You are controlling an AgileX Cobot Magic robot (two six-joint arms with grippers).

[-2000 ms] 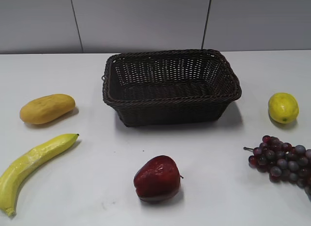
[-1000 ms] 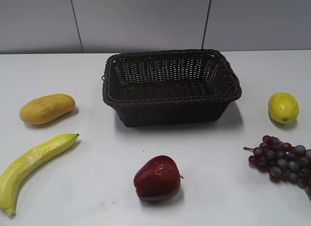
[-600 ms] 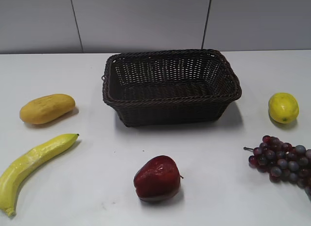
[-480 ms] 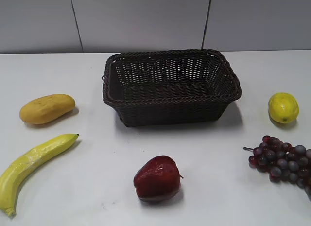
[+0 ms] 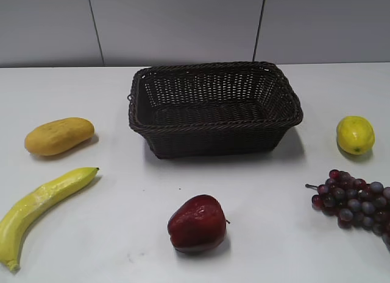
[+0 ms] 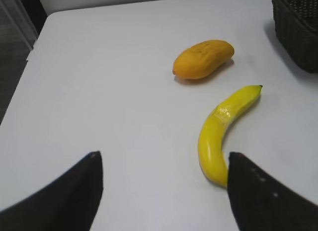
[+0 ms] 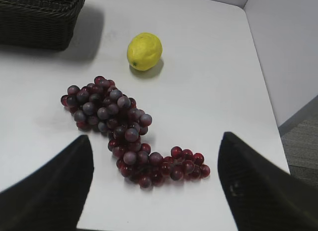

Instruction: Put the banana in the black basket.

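Banana (image 5: 38,207) lies on the worktop (image 5: 109,246) at the front left, well apart from the basket (image 5: 213,109), which stands empty at the back centre; so nothing of the task is done yet, and the whole of it remains: reach, grasp, lift, carry across and set down inside. In the left wrist view the banana (image 6: 223,131) sits just ahead of the left gripper (image 6: 164,189), its near end beside the right-hand finger, and whether they touch I cannot tell; the fingers stand wide apart and hold nothing. That arm looks the natural one for the pick, since the fruit is on its side. Just beyond the banana rests an orange-yellow oval fruit (image 5: 59,136), near but not touching. Further out, an apple (image 5: 197,224) sits front centre, grapes (image 7: 121,126) front right and a lemon (image 7: 144,51) behind them. The right gripper (image 7: 154,184) hangs over the grapes, also spread wide and empty.
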